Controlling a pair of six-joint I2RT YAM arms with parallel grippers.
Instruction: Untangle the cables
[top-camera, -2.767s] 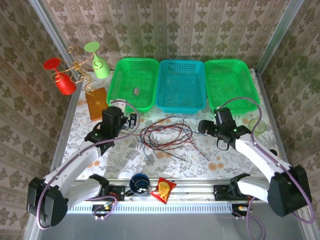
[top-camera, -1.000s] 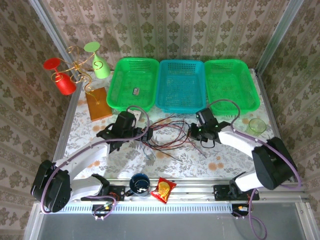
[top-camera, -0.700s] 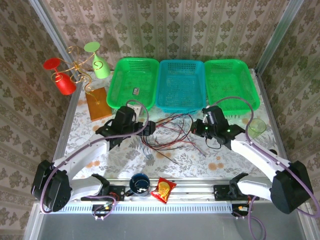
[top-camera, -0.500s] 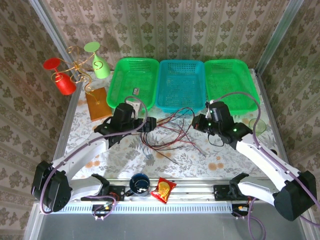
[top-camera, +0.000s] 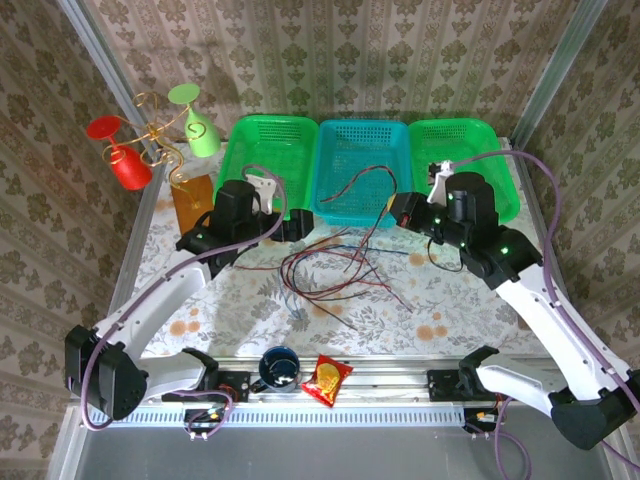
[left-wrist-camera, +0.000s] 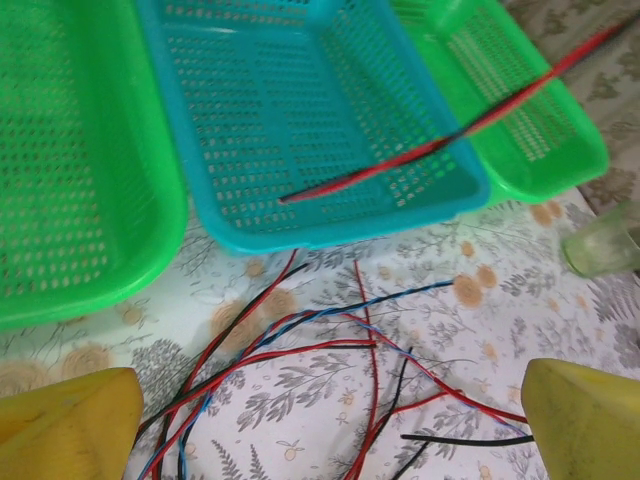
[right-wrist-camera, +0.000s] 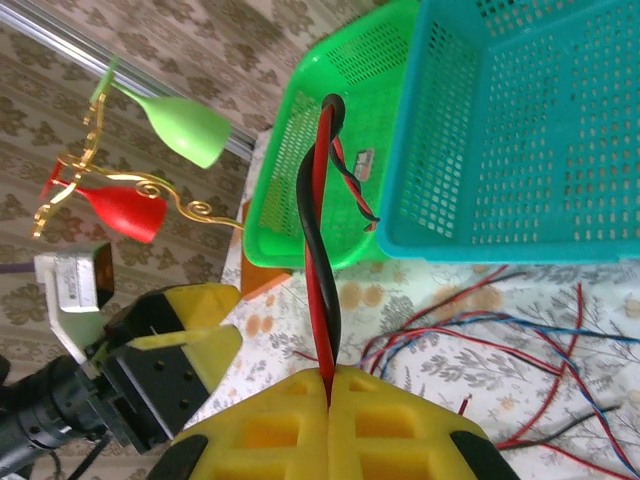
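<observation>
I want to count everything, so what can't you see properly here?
Small dark thing in the green basket: too small in the right wrist view to name.
Pile of cables: too thin to tell which crosses over which, top view.
Pale green glass: cut by the left wrist view's right edge.

Bright, even light, soft shadows; wrist views blur slightly up close.

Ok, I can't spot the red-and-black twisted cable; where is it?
The red-and-black twisted cable is pinched in the right gripper, held up over the blue basket, the middle of three in the top view.
</observation>
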